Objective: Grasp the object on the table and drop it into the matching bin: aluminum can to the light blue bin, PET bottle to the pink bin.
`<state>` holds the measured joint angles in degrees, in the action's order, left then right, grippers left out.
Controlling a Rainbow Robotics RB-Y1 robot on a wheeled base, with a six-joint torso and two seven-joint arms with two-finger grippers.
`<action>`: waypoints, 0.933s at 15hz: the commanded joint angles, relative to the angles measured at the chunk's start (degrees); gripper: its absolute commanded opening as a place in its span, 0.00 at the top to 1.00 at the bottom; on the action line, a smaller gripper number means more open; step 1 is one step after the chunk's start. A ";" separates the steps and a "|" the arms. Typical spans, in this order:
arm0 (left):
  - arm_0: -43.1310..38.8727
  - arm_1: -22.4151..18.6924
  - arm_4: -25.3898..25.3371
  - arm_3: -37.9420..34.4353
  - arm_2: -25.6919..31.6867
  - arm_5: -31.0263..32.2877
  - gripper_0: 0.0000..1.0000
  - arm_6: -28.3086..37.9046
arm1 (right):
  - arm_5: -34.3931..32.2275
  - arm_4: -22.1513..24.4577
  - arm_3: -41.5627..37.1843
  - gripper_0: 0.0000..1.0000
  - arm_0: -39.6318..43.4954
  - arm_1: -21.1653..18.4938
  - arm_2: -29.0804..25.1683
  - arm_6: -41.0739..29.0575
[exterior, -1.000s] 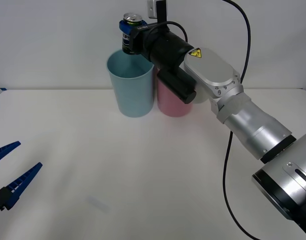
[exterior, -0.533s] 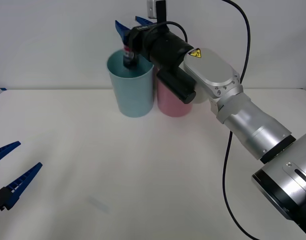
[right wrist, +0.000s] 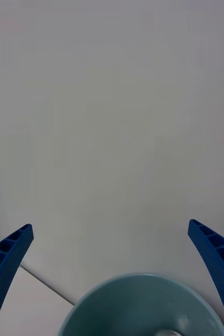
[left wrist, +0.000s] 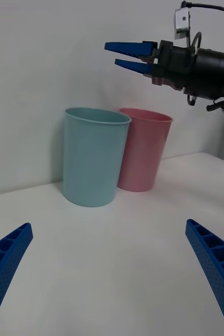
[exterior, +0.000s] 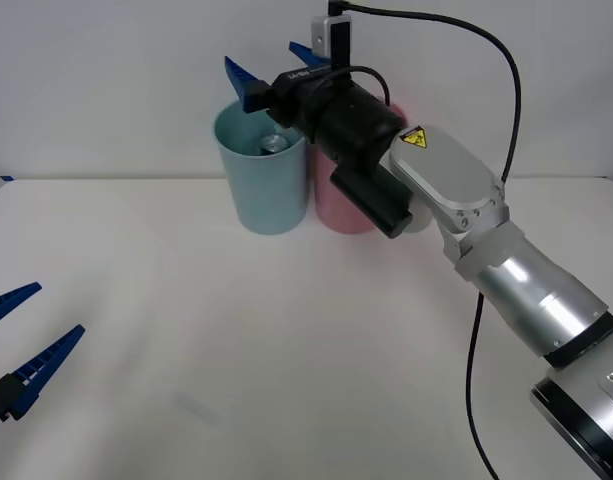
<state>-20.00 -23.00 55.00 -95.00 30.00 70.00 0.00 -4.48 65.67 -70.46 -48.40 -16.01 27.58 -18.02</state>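
One second ago your right gripper (exterior: 274, 62) held the aluminum can (exterior: 273, 144) clamped above the light blue bin (exterior: 264, 190); now its blue fingers are spread wide with nothing between them, and the can lies down inside that bin, its silver top just visible below the rim in the front view. The drop has happened, and into the correct bin (cans go to light blue, bottles to pink).

Your right arm reaches across from the right, passing over the pink bin (exterior: 336, 212), which stands touching the light blue bin on its right side near the far edge of the table (exterior: 286, 350). The right gripper hovers just above the blue bin's mouth and has shifted slightly sideways since half a second ago. In the right wrist view the bin's rim (right wrist: 138, 294) sits between the parted fingers.

Your left gripper (exterior: 21, 345) is parked well above the near left of the table, fingers open and holding nothing, unchanged over the last second.

Judging from this, the sorting is done; what remains is likely only to draw the right arm back.
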 commanded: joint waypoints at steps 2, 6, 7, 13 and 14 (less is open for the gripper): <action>0.00 0.00 0.00 0.00 0.00 0.00 0.00 0.00 | -0.97 0.42 -11.36 0.00 7.79 -4.82 0.46 0.00; 0.00 0.00 0.00 0.00 0.00 0.00 0.00 0.00 | -2.11 0.42 -23.49 0.00 17.37 -11.06 0.54 0.00; 0.00 0.00 0.00 0.00 0.00 0.00 0.00 0.00 | -2.55 0.16 -26.31 0.00 19.66 -12.81 0.54 -0.08; 0.00 0.00 0.00 0.00 0.00 0.00 0.00 0.00 | -14.85 -0.89 -36.68 0.00 33.90 -19.23 -7.63 0.62; 0.00 0.00 0.00 0.00 0.00 0.00 0.00 0.00 | -17.66 -0.89 -37.20 0.00 35.83 -19.49 -9.74 0.97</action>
<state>-20.00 -23.00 55.00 -95.00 30.00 70.00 0.00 -19.98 64.76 -107.25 -14.01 -35.33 19.39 -17.32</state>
